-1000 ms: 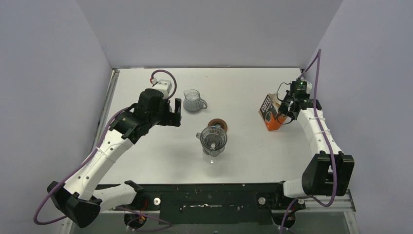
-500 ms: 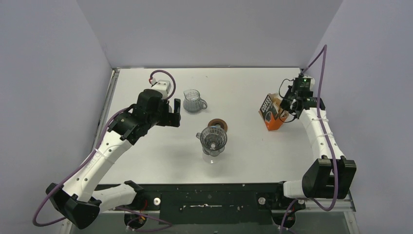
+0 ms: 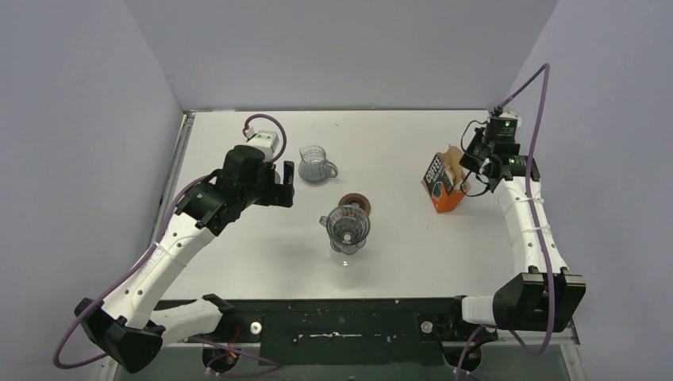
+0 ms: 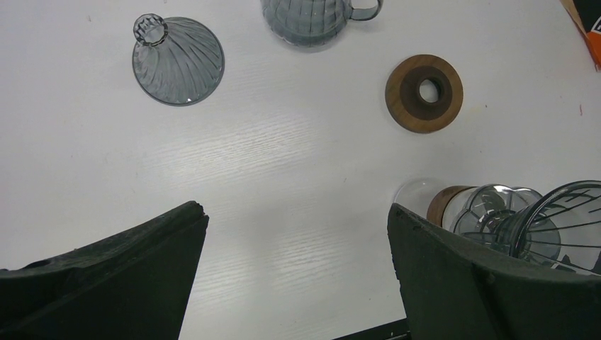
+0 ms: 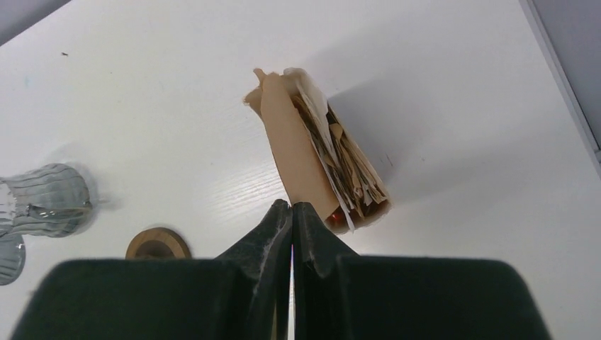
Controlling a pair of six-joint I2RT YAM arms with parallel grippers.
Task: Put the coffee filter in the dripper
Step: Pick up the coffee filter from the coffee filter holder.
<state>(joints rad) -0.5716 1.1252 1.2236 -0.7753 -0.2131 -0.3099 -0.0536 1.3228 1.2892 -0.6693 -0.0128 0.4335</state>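
Tan paper [image 5: 287, 134] pinched in closed right hand [image 5: 292, 207], clear from wrist only | left hand [image 4: 295, 212] open

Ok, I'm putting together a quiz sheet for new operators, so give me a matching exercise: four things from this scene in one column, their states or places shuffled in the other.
Things
1. brown wooden ring
2. orange cardboard coffee box
3. left gripper
4. right gripper

States
A. shut on the tan paper filter
B. on the right side of the white table, top open
C. lying flat, hole upward
D. open, holding nothing

Pairs: 1-C, 2-B, 3-D, 4-A
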